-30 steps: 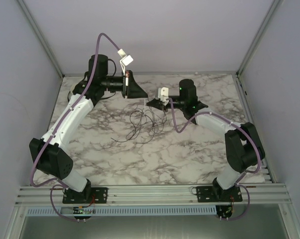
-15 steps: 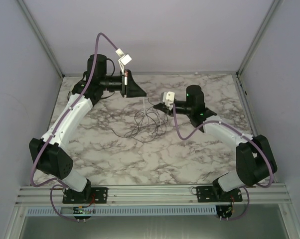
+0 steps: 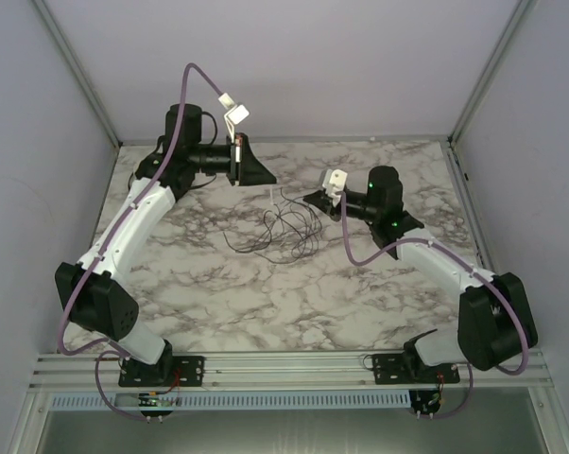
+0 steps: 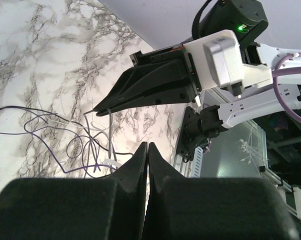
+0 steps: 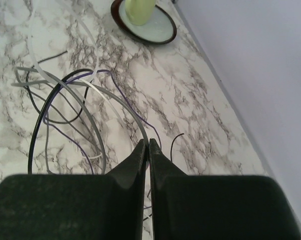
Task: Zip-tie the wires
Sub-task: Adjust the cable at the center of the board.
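The fingers (image 4: 133, 167) of the left gripper (image 4: 147, 146) are pressed flat together, and nothing can be made out between them. The fingers (image 5: 135, 161) of the right gripper (image 5: 148, 142) are likewise closed tip to tip. A pale grey strand curves up to that tip, but whether it is actually pinched cannot be told. The wires (image 3: 286, 227) are found as a loose tangle of loops on the marble table (image 3: 379, 293), between the two gripper tips and partly drawn up toward them. A white strap (image 4: 109, 162), taken to be the zip tie, is seen among the loops just beside the left tip. The wires are judged to be very light, limp and slightly springy, so single strands are expected to slide out of smooth pads and loops to spread again once released. A hold is best taken where several strands cross near the middle of the tangle, not on an outlying loop. The strands should be gathered into one bunch before the strap is drawn tight.
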Robot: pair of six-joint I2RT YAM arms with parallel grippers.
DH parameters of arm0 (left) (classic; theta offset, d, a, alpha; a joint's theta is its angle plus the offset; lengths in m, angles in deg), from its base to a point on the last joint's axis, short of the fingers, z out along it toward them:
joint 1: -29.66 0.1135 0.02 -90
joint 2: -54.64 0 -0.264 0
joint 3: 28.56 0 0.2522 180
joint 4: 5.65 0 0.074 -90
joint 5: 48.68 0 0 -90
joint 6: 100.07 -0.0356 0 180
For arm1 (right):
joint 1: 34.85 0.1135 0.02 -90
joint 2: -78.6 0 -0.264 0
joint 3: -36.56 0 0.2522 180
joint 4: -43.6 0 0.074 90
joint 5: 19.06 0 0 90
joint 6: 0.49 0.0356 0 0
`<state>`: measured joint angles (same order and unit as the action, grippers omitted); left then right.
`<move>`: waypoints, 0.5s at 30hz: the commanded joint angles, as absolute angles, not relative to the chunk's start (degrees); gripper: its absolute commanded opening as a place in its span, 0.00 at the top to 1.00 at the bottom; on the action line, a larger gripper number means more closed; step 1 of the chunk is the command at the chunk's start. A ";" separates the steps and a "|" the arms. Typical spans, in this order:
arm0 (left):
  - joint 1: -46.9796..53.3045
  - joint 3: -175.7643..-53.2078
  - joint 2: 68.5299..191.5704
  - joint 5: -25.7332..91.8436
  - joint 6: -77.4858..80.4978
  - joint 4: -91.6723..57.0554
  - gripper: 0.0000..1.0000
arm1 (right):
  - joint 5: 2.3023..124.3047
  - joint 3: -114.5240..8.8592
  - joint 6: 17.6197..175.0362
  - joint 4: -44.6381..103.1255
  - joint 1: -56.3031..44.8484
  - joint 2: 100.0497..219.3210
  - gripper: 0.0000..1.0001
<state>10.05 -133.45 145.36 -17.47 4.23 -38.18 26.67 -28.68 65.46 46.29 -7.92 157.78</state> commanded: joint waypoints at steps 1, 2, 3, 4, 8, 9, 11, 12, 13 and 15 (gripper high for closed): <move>10.59 -133.07 143.72 -17.46 3.37 -38.15 1.00 | 25.81 -27.37 73.05 55.85 -8.56 154.90 1.00; 10.59 -132.65 143.70 -17.24 3.37 -37.99 1.00 | 25.77 -27.15 74.10 57.06 -8.52 154.63 1.00; 10.59 -132.30 143.60 -17.08 3.37 -37.84 1.00 | 25.79 -27.11 74.73 57.73 -8.49 154.49 1.00; 10.59 -131.91 143.56 -16.89 3.33 -37.72 1.00 | 25.75 -27.38 75.02 57.79 -8.55 154.37 1.00; 10.59 -130.68 143.31 -16.43 3.33 -37.33 1.00 | 26.25 -27.66 76.67 58.59 -8.73 153.88 1.00; 10.59 -130.51 143.18 -16.33 3.24 -37.38 1.00 | 26.47 -27.58 77.39 59.18 -8.81 153.70 1.00; 10.58 -130.18 142.94 -16.17 3.12 -37.34 1.00 | 27.03 -27.57 78.79 59.96 -9.12 153.27 1.00; 10.65 -130.13 142.83 -16.16 3.11 -37.34 1.00 | 27.39 -27.45 79.27 60.32 -9.20 153.00 1.00; 10.74 -130.13 142.79 -16.07 3.04 -37.33 1.00 | 27.70 -27.33 79.66 60.49 -9.39 152.71 1.00; 10.83 -130.16 142.61 -15.98 3.11 -37.42 1.00 | 28.24 -26.88 80.34 60.95 -9.73 152.07 1.00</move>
<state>10.29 -130.30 145.21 -16.03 4.19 -38.11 27.55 -26.74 77.20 56.62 -8.64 154.72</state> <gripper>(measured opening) 0.005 0.009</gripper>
